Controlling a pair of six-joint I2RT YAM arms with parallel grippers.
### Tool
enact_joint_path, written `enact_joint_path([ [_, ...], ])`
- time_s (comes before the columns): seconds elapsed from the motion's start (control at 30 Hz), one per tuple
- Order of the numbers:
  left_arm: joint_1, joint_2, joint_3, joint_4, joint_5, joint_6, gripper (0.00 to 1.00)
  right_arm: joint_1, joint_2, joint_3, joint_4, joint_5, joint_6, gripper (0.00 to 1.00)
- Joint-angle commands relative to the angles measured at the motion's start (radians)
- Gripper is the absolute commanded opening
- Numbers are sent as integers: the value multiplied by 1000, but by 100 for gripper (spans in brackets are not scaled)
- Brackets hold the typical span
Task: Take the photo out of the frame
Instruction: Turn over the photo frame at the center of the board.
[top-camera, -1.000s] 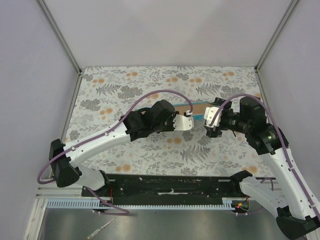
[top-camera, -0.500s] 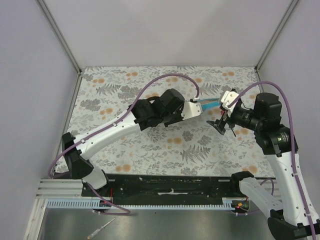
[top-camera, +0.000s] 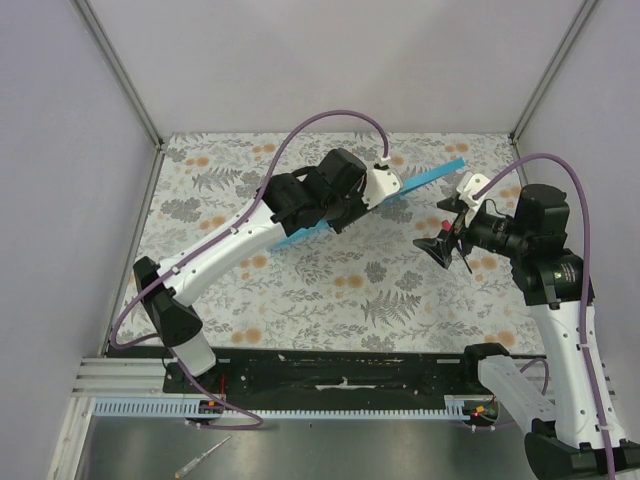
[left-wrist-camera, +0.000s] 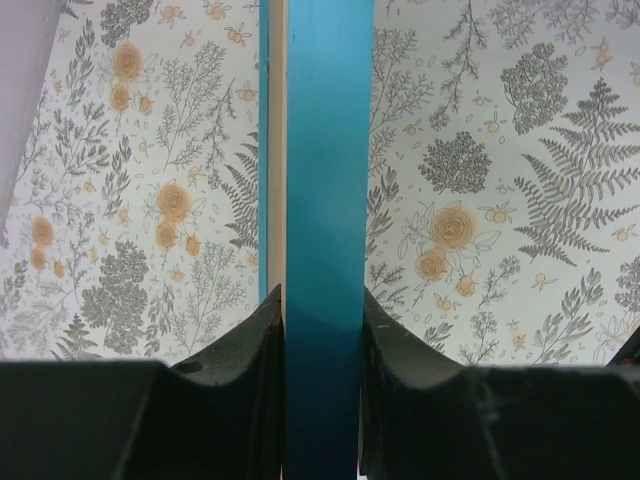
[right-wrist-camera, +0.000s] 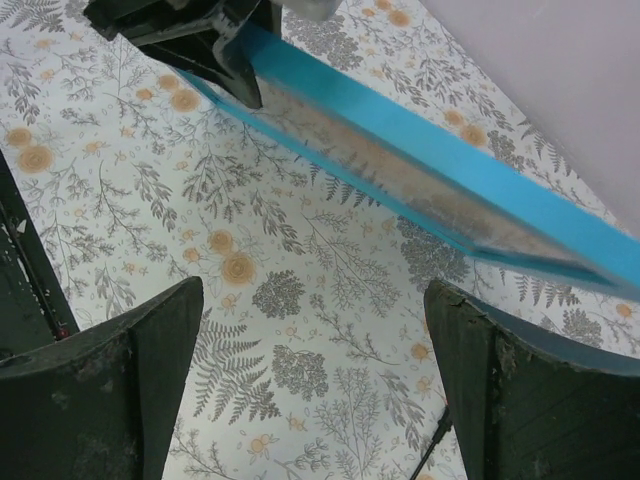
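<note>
While the frame (top-camera: 432, 177) hangs edge-on and tilted above the cover (top-camera: 300, 300), the left gripper (left-wrist-camera: 322, 300) clamps its blue edge, likely presenting it to the right gripper (top-camera: 450, 218), wide open and empty nearby. Whether the photo is inside cannot be told.

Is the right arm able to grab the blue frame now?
Probably yes. The right end effector is wide open and empty, with the free end of the frame just ahead of it. The left end effector grips the frame farther along, so nothing seems to block the way.
</note>
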Motion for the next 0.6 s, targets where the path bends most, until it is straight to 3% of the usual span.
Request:
enact_joint_path([
  [0.0,69,21,81,25,73,-179,2,-16,-15,-15,60,-47,54,98],
  [0.33,253,50,119,27,221,-300,2,-40,-11,-31,77,-70,79,98],
  [0.57,310,69,159,25,252,-328,2,-48,3,-39,86,-77,94,98],
])
